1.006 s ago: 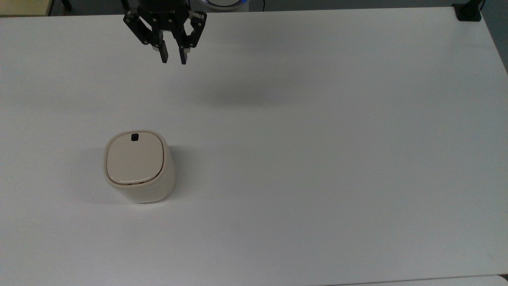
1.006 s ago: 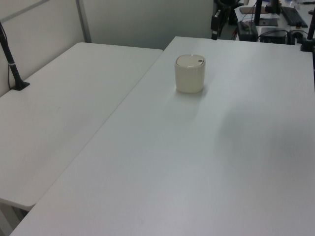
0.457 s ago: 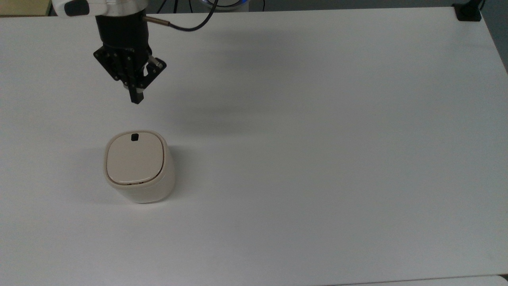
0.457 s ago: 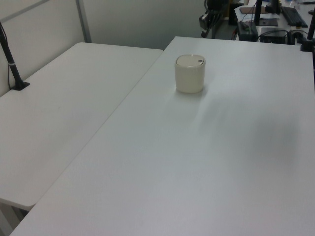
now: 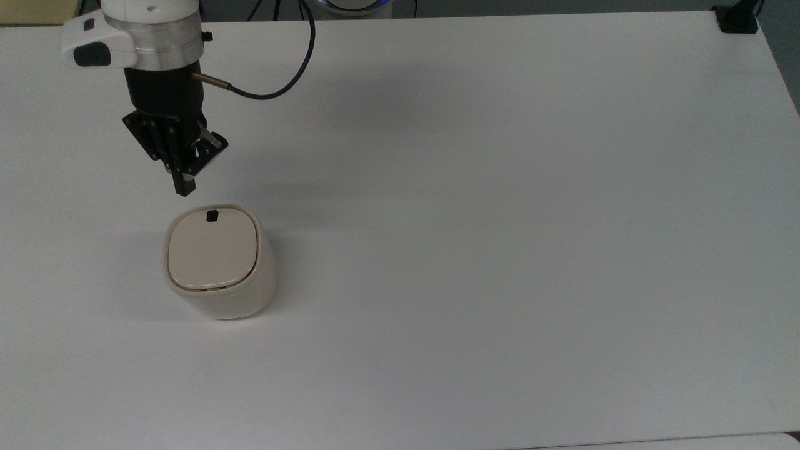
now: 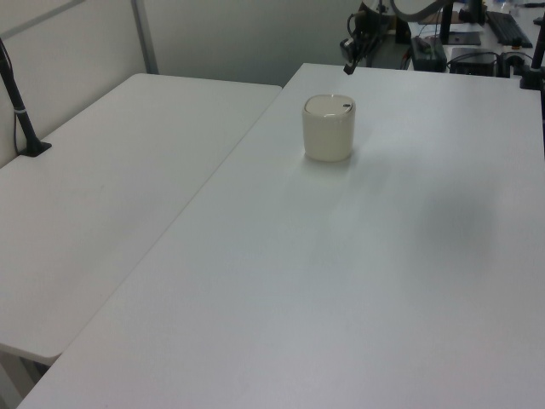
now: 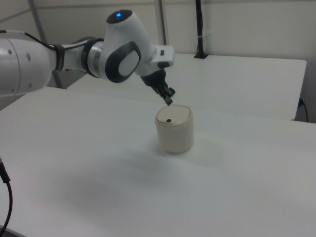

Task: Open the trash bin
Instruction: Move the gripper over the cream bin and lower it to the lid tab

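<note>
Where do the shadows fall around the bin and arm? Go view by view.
Top view: the trash bin throws a soft shadow toward the top view's right, and a broad faint smear lies on the table right of the gripper. Left view: a diffuse dark patch sits on the tabletop right of the bin. Right view: a soft shadow pools in front of it.
</note>
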